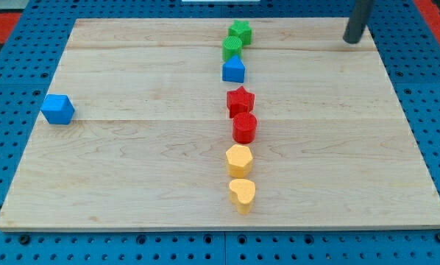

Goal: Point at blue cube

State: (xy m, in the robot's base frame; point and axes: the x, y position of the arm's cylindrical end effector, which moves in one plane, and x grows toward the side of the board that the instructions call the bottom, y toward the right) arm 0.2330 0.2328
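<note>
A blue cube [58, 109] sits alone near the board's left edge. My tip [351, 40] is at the view's top right, far from the cube and to the right of the block column. Down the middle runs a column: a green star-like block [240, 32], a green round block [232, 48], a blue house-shaped block [234, 70], a red star [240, 101], a red cylinder [244, 127], a yellow hexagonal block [239, 159] and a yellow heart [242, 194].
The wooden board [132, 184] lies on a blue pegboard table [14, 243]. The board's edges slope inward toward the view's top.
</note>
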